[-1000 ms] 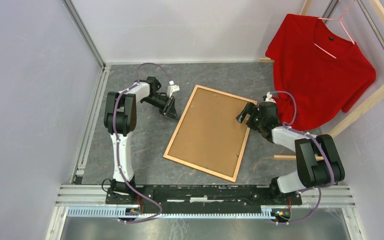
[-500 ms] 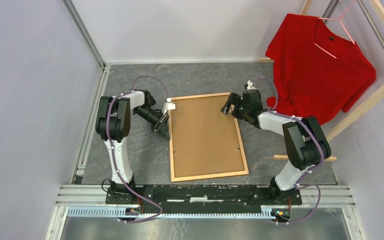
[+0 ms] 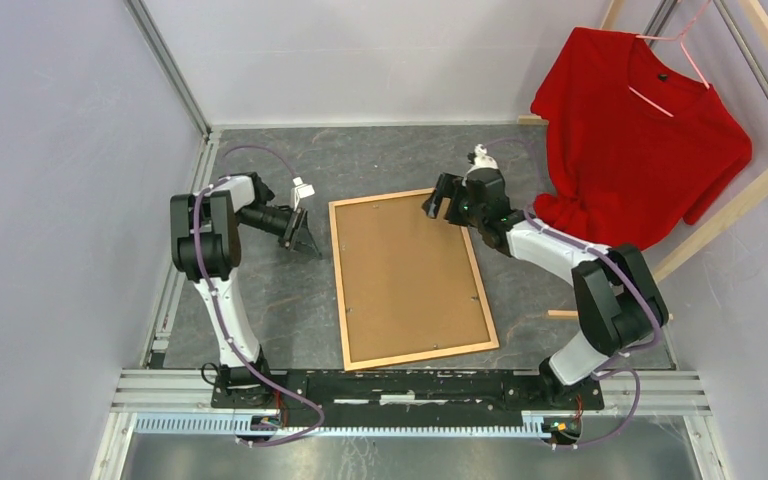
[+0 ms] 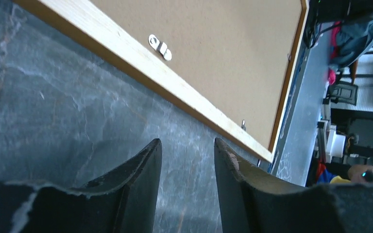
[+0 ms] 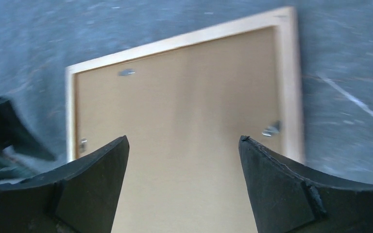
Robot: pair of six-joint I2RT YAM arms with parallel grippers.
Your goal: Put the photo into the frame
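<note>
The frame (image 3: 337, 270) lies face down on the grey floor, its orange-brown rails around a brown cardboard backing board (image 3: 408, 275) held by small metal clips (image 4: 160, 47). The photo is not in view. My left gripper (image 3: 306, 240) is open and empty, just left of the frame's left rail (image 4: 141, 63), a small gap away. My right gripper (image 3: 438, 203) is open and empty, hovering over the frame's far right corner; the frame (image 5: 291, 82) and the backing board (image 5: 184, 126) fill its wrist view.
A red shirt (image 3: 640, 130) hangs on a pink hanger from a pale wooden clothes rack (image 3: 750, 190) at the back right. White walls close the left and back. A metal rail (image 3: 410, 385) runs along the near edge.
The frame has turned from slanted to nearly square with the table. My left gripper has drawn back left off the frame's rail. My right gripper has moved to the frame's far right corner.
</note>
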